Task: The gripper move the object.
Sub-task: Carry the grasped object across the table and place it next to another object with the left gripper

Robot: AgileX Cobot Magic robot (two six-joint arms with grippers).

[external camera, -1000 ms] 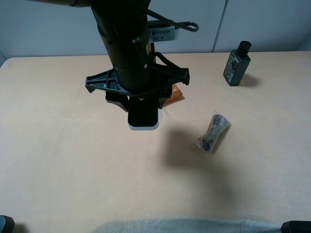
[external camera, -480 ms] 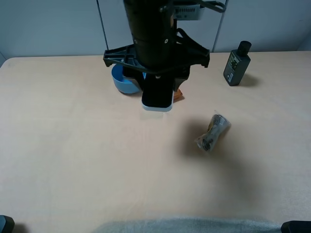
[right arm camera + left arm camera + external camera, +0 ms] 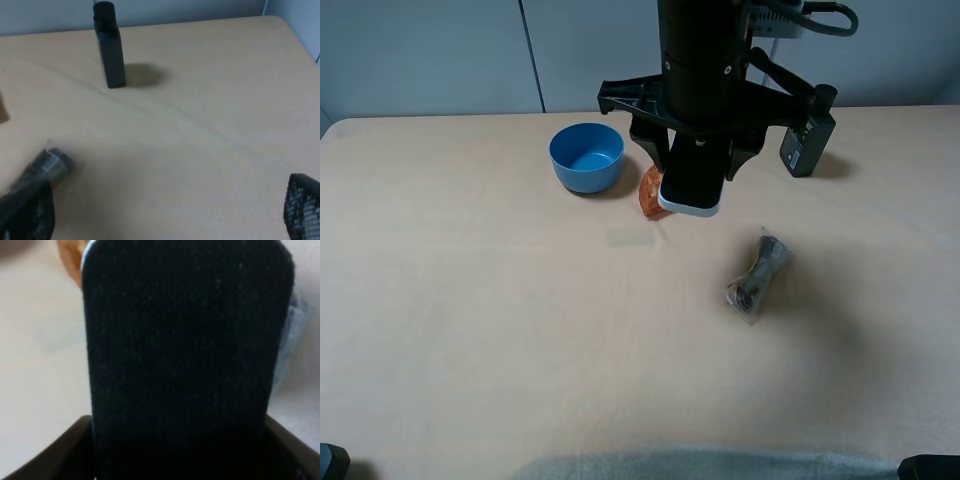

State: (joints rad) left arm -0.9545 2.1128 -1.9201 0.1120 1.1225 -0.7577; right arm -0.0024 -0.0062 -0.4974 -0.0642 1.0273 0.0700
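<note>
The slab [image 3: 694, 178] hangs in the upper middle of the high view. Its glossy black face is toward the camera and its white rim is at the lower end. It looks to be off the table [image 3: 470, 330], partly covering an orange thing [image 3: 647, 190] behind it. The left gripper [image 3: 698, 150] is clenched on the slab's upper end. In the left wrist view the slab [image 3: 185, 355] fills the middle of the frame, and we can see the gripper's fingers on either side of it in the lower corners.

We judge this to be the carrying step. The slab is pinched at one end only and is smooth, so it could pivot or slide. We want the clamp firm and the travel slow and even, with no sudden stops.

To the left of the slab sits the blue bowl [image 3: 586, 157], to the right the dark bottle [image 3: 805, 150], and lower right the bag [image 3: 758, 272] of cables. We should hold height until we are past these. Then we pick a bare patch, lower until the rim touches, lay the slab flat, and only then let go.

In the right wrist view, the right gripper [image 3: 167, 205] shows only its two pads in the lower corners, spread wide with nothing between them. It is well away from the slab.
</note>
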